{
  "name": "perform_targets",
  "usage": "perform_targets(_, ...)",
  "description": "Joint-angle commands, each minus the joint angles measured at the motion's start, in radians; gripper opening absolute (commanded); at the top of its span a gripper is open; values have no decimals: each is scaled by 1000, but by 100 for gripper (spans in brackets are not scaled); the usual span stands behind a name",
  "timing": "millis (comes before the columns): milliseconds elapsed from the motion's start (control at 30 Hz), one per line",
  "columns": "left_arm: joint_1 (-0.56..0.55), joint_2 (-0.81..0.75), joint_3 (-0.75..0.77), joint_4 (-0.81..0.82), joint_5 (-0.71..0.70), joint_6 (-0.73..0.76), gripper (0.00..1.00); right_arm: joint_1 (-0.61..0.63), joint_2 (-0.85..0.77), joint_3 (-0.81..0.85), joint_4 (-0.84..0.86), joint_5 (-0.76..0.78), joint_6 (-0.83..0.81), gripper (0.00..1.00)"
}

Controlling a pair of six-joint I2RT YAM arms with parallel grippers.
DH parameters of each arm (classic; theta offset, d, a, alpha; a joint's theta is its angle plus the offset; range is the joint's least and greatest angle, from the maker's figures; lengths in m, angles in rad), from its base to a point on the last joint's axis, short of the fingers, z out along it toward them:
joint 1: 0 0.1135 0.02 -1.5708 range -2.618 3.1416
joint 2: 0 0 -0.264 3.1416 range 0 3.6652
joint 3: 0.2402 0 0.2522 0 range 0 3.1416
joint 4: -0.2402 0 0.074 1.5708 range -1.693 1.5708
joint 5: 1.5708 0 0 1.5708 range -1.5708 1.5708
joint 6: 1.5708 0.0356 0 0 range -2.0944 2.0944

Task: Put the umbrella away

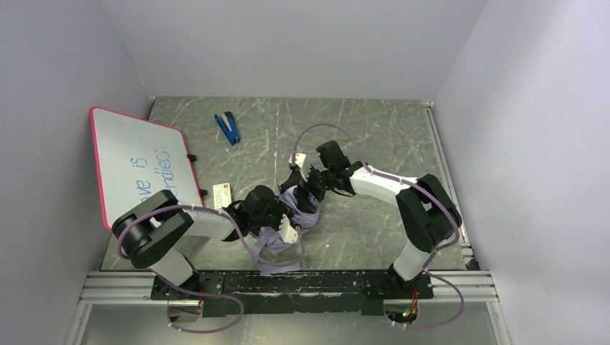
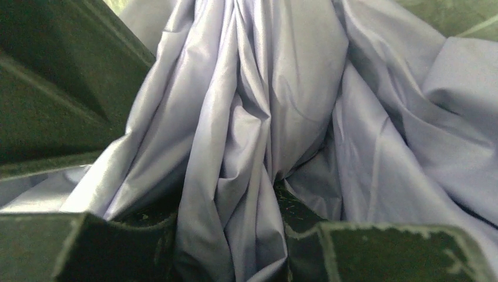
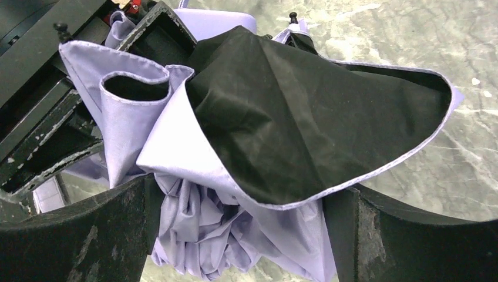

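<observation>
At the far left of the table point(image 1: 374, 144), I see a red-framed whiteboard point(image 1: 144, 169) leaning on the wall, with a small white card point(image 1: 221, 195) just beside its right edge and a blue tool point(image 1: 228, 127) lying further back. Near the middle front, the left gripper point(image 1: 282, 210) is buried in the umbrella point(image 1: 302, 215), a crumpled lavender heap on the tabletop. On its wrist camera, pleated fabric fills the gap and the jaws pinch that bunch. Just right of it, the right gripper point(image 1: 311, 183) meets the same heap from the far side. Its jaws are open around gathered canopy, whose black lining point(image 3: 293, 117) is folded outward.
</observation>
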Motion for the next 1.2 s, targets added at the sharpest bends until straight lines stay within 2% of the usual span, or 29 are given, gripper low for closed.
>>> perform_targets(0, -11, 7, 8, 84, -42, -6, 5, 45, 109, -34, -88, 151, -36, 97)
perform_targets(100, -16, 12, 10, 96, -65, -20, 9, 61, 138, -46, -86, 161, -34, 95)
perform_targets(233, -19, 4, 10, 116, -93, -49, 26, 72, 173, -61, -87, 174, -30, 85)
perform_targets(367, -22, -45, 22, 81, -97, -86, 47, 74, 170, -78, -67, 213, -10, 69)
perform_targets(433, -23, -81, 36, 32, -95, -100, 70, 73, 161, -78, -68, 219, -9, 64)
perform_targets(633, -23, -205, 48, -88, -94, -175, 96, 73, 150, -76, -64, 226, -11, 54)
perform_targets(767, -24, -303, 50, -210, -116, -251, 97, 72, 138, -88, -49, 239, -8, 52)
perform_targets(900, -25, -465, 13, -236, -133, -401, 97, 73, 111, -104, -35, 246, -16, 47)
perform_targets(1033, -26, -657, -25, -257, -130, -546, 97, 73, 81, -116, -25, 265, -32, 37)
perform_targets(1100, -24, -746, -36, -279, -139, -603, 97, 77, 67, -119, -28, 275, -58, 28)
perform_targets(1167, -25, -825, -39, -287, -165, -659, 97, 85, 47, -131, -17, 306, -76, 26)
